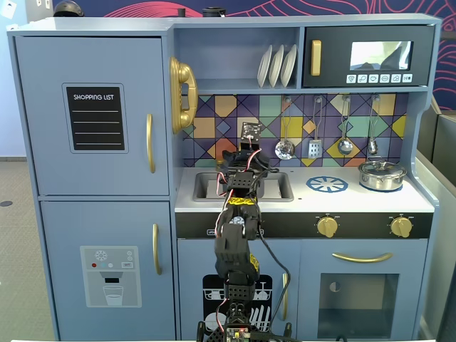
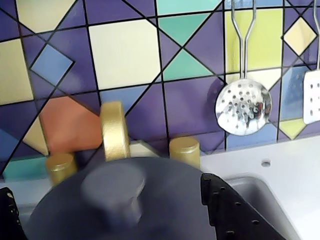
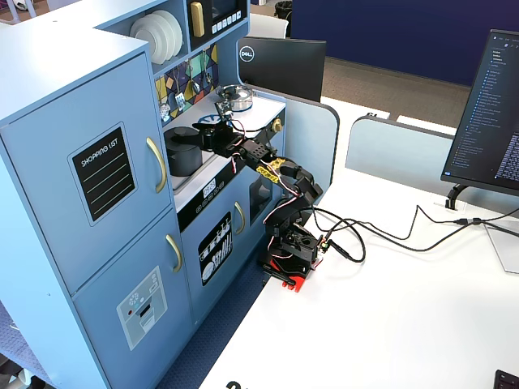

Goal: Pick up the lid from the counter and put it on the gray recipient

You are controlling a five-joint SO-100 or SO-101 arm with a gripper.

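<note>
In the wrist view the lid (image 2: 165, 200), a dark gray disc with a blurred central knob (image 2: 112, 192), fills the lower middle. My gripper (image 2: 105, 185) is open, and its black fingers (image 2: 235, 210) stand wide apart on either side of the knob without closing on it. In a fixed view the gray recipient (image 3: 180, 158) stands at the sink end of the counter with a dark flat top (image 3: 182, 132), and my gripper (image 3: 204, 134) hovers at its rim. In the front fixed view my arm and gripper (image 1: 239, 160) hide the pot and the lid.
A gold faucet (image 2: 115, 131) and two gold taps stand just behind the lid, against the tiled wall. The sink (image 2: 260, 187) opens to the right. A skimmer (image 2: 243, 107) and other utensils hang above. A shiny steel pot (image 1: 382, 174) sits on the right burner.
</note>
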